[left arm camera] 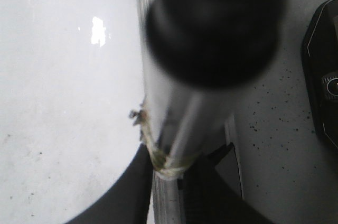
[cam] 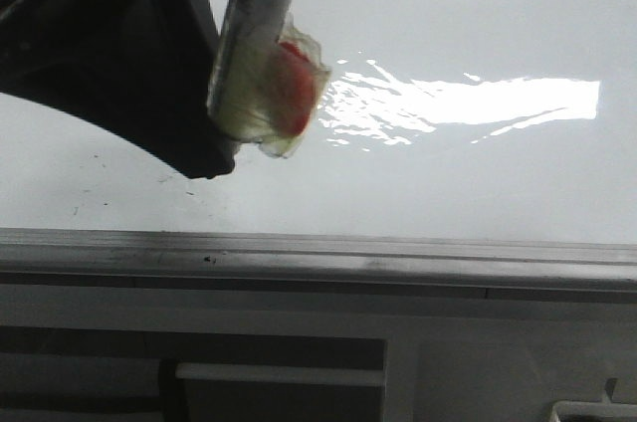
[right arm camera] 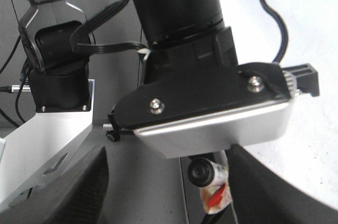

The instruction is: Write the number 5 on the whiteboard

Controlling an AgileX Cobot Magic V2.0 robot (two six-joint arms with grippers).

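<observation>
Grey metal frame edge [cam: 318, 255] nearest, with the large glossy white whiteboard [cam: 478, 183] behind it.
A white-barrelled marker with yellowed tape and a red patch [cam: 264, 54] is pinched by the black left gripper [cam: 214, 123] above the board's near-left part; glare streaks the board just beside the tape; no drawn 5 shows on the visible surface; the right gripper's dark fingers [right arm camera: 79, 192] stand spread apart, watching the left arm's wrist [right arm camera: 200, 102].
</observation>
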